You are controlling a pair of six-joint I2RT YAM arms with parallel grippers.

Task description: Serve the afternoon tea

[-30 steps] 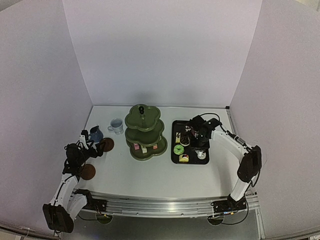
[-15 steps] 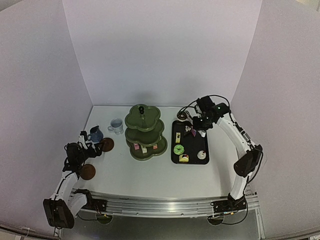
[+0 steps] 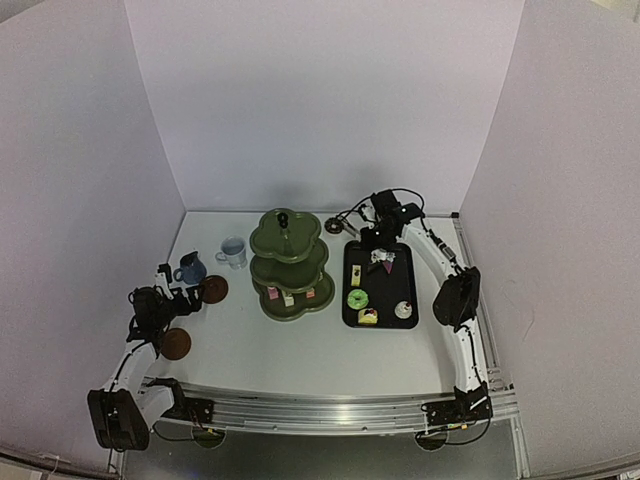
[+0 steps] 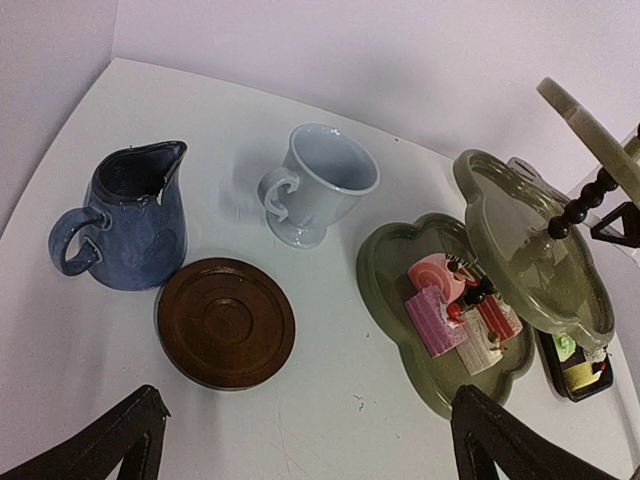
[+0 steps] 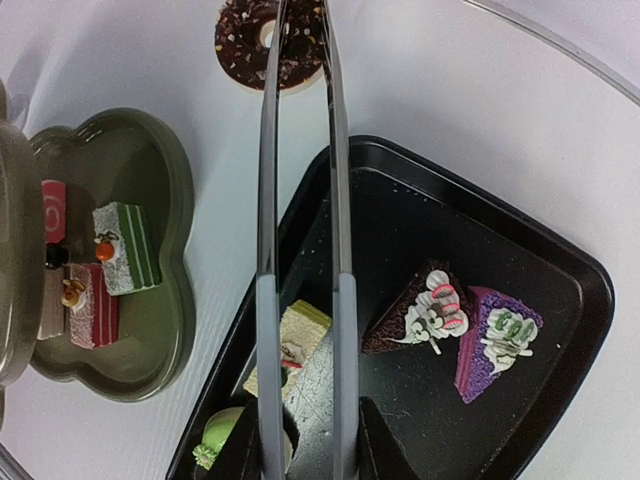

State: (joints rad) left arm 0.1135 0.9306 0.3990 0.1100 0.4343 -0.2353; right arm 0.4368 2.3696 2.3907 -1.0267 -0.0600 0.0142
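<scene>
Nearest, our left gripper (image 4: 305, 440) is hanging spread and empty over a brown saucer (image 4: 225, 322), with the blue jug (image 4: 135, 225) and pale mug (image 4: 320, 185) just beyond. Farther out, our right gripper (image 5: 305, 440) is clamping the metal tongs (image 5: 268, 200), which appear to be pinching a chocolate doughnut (image 5: 235, 45) between the black tray (image 5: 560, 290) and the green stand (image 3: 290, 262). We are loading cakes, we judge; next we are needing a free tier to lower it onto.

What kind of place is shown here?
Probably a robot test booth, not a café: plain white panels enclose the table, and the left arm and right arm are bolted to a metal rail.
</scene>
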